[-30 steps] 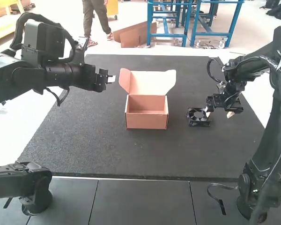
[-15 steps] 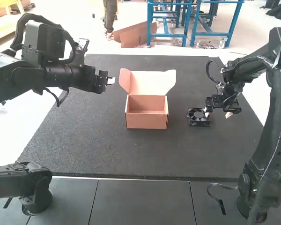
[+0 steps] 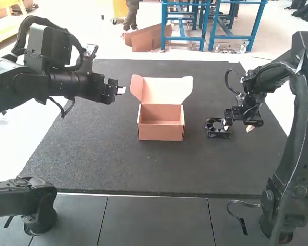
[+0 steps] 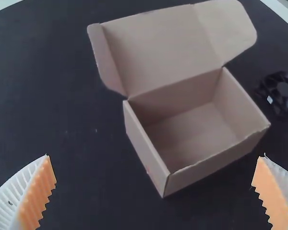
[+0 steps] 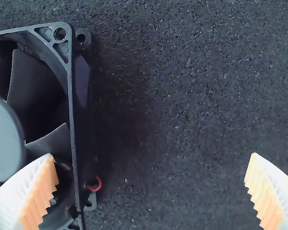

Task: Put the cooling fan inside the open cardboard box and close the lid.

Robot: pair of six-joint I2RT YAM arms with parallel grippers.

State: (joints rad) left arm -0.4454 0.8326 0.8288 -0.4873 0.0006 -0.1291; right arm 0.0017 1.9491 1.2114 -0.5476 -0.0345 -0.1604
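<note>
A black mat (image 3: pixel 92 154) covers the surface, and everything stands on it. The left arm (image 3: pixel 41 82) reaches in level from the left side, above the mat. The right arm (image 3: pixel 297 102) bends down from the right side toward the mat.

The cardboard box (image 3: pixel 160 122) sits upright near the middle of the mat, its mouth open to the top. Its lid (image 3: pixel 161 89) stands up from the far wall and leans back a little, with a small side flap at each end. In the left wrist view the box (image 4: pixel 192 139) shows its bare inner floor and walls.

The cooling fan (image 3: pixel 217 127), black and square-framed, lies on the mat to the right of the box, near it but apart from it. It is outside the box.

The left gripper (image 3: pixel 118 89) hangs in the air left of the lid's left flap, apart from it and pointing toward the box. It is released, its white ribbed fingers (image 4: pixel 33 191) spread wide, grasping nothing.

The right gripper (image 3: pixel 238 125) is low over the mat at the fan's right side. It is also released, its fingers spread wide. In the right wrist view the fan (image 5: pixel 29 120) lies mostly off to one side of the gripper (image 5: pixel 150 160). One orange pad (image 5: pixel 38 191) sits over the fan's frame near its edge, and the other pad is over bare mat well clear of the fan. Only the frame's outer edge reaches into the gap between the fingers. Whether the near pad touches the frame cannot be told.
</note>
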